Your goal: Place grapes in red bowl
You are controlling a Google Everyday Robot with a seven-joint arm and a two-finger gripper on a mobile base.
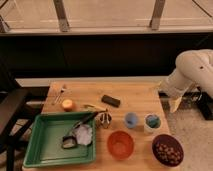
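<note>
Nearest the front edge, the red bowl (120, 144) sat with nothing showing inside it. Just to its right lay the grapes (168, 151), pale beads over a dark round mass (it looked like a dark bowl (155, 143) holding them, though I could not be sure). The two were near each other but not touching. To the left, a green tray (37, 150) held some utensils and a pale crumpled thing.

Behind the red bowl stood a blue cup and a white cup holding a teal-green ball, side by side. Farther back on the table (140, 95) were an orange fruit (67, 104), a black block (110, 100) and a fork (61, 92).

At about that depth, off the table's right edge, the gripper (174, 103) hung pointing down from the white arm (196, 70), well apart from the grapes. It was open; it did not have the grapes.

By my reading, the task had not begun in any way that showed. The reach, the grasp, the carry across to the red bowl and the release were all left to do.
</note>
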